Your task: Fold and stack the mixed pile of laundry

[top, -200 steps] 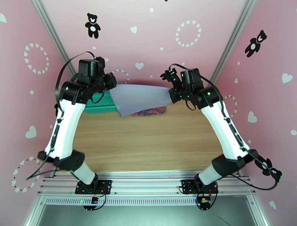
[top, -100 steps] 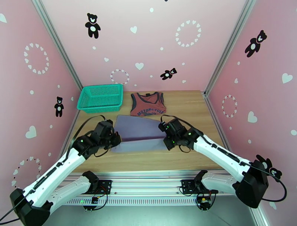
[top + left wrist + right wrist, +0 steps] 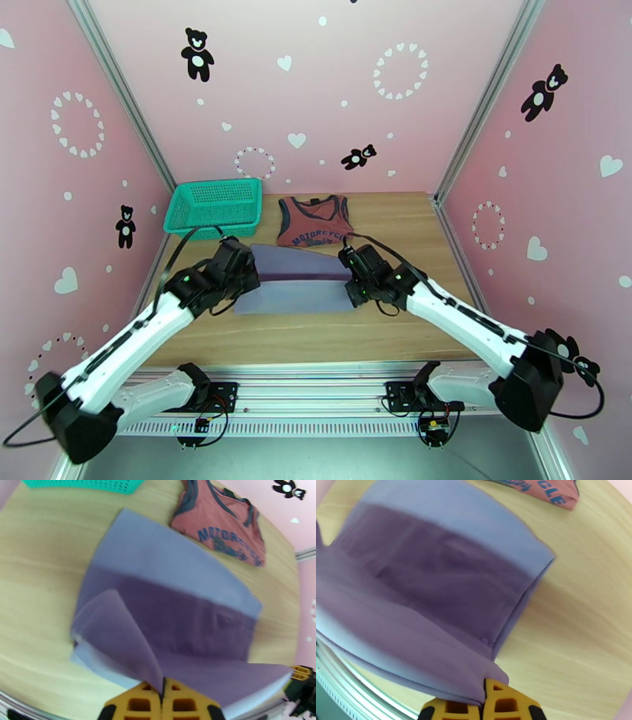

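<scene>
The bottom edge is cutting off my left hand (image 3: 162, 695) and my right hand (image 3: 482, 697), leaving just yellow fingertips showing. The grey-lavender shirt (image 3: 173, 610) is smearing with blur close to both. The tank top (image 3: 549, 490) and the teal basket (image 3: 83, 484) are getting cropped by the top edge.

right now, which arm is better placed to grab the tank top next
Probably right: the right end effector sits nearer the tank top than the left end effector; both are shut on the grey shirt.

One worktop (image 3: 379, 335) carries one rust-red tank top (image 3: 314, 223), one grey-lavender shirt (image 3: 296, 296) and one teal basket (image 3: 213, 207); two robot arms, left arm (image 3: 134, 347) and right arm (image 3: 466, 316).
</scene>
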`<action>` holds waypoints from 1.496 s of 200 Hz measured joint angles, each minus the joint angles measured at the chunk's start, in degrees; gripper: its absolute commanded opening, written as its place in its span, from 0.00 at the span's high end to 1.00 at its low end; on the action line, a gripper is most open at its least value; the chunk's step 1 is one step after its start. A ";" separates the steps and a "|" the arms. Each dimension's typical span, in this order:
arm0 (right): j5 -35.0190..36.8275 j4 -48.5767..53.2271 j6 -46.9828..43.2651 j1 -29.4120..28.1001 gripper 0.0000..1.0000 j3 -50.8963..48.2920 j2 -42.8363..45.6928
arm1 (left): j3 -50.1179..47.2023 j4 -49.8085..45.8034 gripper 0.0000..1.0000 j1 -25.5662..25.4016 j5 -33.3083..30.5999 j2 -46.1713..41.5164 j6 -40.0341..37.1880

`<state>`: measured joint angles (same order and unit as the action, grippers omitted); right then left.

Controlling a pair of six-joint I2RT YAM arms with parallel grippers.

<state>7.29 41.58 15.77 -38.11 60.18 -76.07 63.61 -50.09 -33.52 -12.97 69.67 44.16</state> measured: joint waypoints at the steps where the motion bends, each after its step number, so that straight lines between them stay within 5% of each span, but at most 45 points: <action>1: 0.07 -0.04 -0.13 0.17 1.00 0.22 -0.37 | 0.13 0.00 1.00 0.07 -0.07 0.26 -0.04; 138: 0.90 -1.99 -10.38 8.20 1.00 17.88 -28.52 | 20.81 3.41 1.00 8.28 -4.02 36.22 -13.14; 248: 2.69 -2.47 -9.99 9.42 1.00 21.68 -36.33 | 26.27 6.38 1.00 8.37 -6.16 45.20 -14.60; 274: 2.93 -2.56 -9.05 9.70 0.69 21.68 -37.31 | 26.56 7.08 0.95 8.37 -6.19 47.08 -14.62; 299: 3.37 -2.62 -6.84 10.64 0.49 21.70 -37.35 | 26.93 7.21 0.66 8.37 -6.62 47.47 -15.28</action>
<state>10.66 38.96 8.93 -27.46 81.89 -113.43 90.54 -42.87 -25.15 -19.59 117.14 28.88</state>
